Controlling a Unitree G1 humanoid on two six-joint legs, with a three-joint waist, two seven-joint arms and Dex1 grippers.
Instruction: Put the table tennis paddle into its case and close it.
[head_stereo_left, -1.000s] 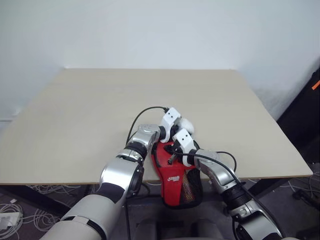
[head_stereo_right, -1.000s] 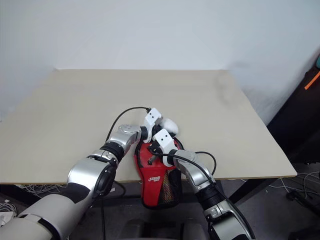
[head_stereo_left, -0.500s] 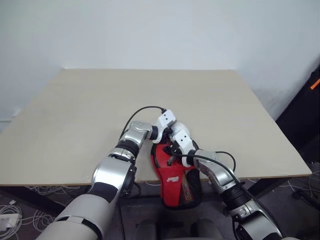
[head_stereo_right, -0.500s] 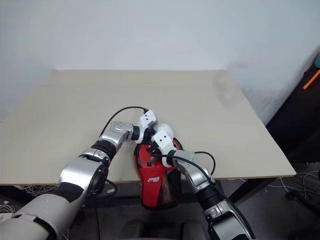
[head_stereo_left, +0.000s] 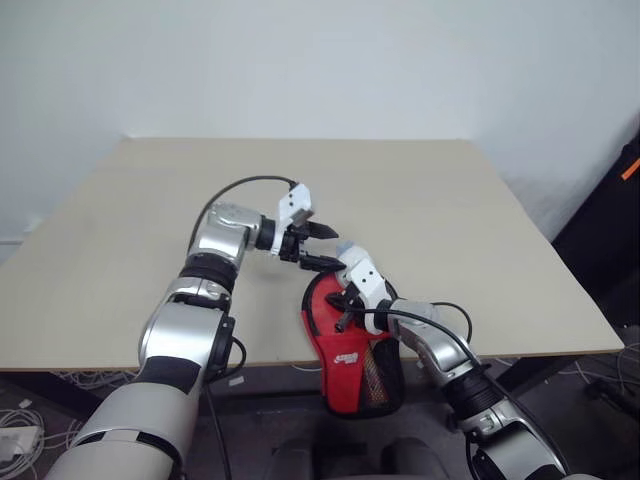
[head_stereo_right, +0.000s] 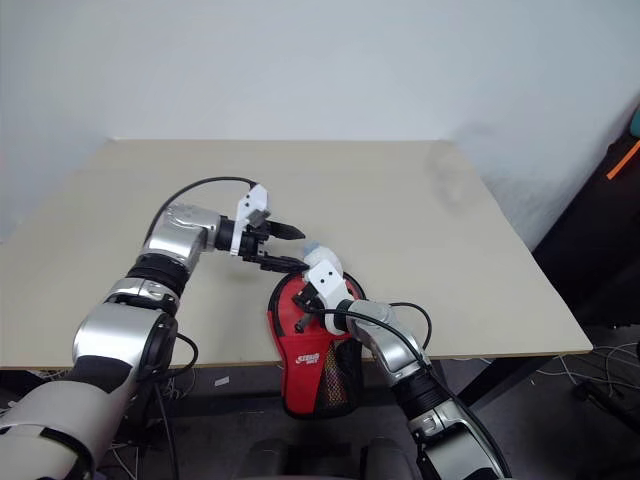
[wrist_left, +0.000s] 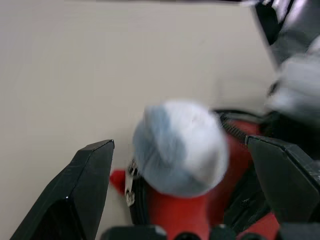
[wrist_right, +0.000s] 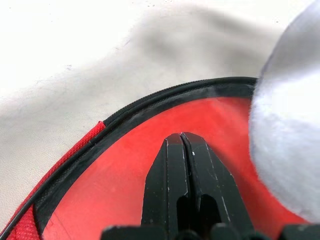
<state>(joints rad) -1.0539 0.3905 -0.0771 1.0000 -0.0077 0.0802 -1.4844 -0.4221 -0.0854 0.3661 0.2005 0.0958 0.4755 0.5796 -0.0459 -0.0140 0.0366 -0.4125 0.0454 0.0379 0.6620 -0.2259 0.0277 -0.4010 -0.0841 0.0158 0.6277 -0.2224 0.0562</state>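
The left gripper (head_stereo_left: 318, 246) hangs above the pale wooden table (head_stereo_left: 130, 250), its two black fingers spread wide with nothing between them, pointing toward the robot's right. Just beyond its fingertips a white roundish lump (wrist_left: 180, 147) rests on the far end of the case (head_stereo_left: 352, 350).

The case is a paddle-shaped soft pouch: a red panel under clear plastic, black edging with a zip line running round the rim, and black mesh on its narrow end. It lies at the near edge of the table, the rounded end on the tabletop and the narrow end hanging past the edge. A small white logo sits on the red panel; its letters cannot be read.

The right gripper (wrist_right: 182, 145) rests on the red panel, fingers pressed together, gripping nothing.
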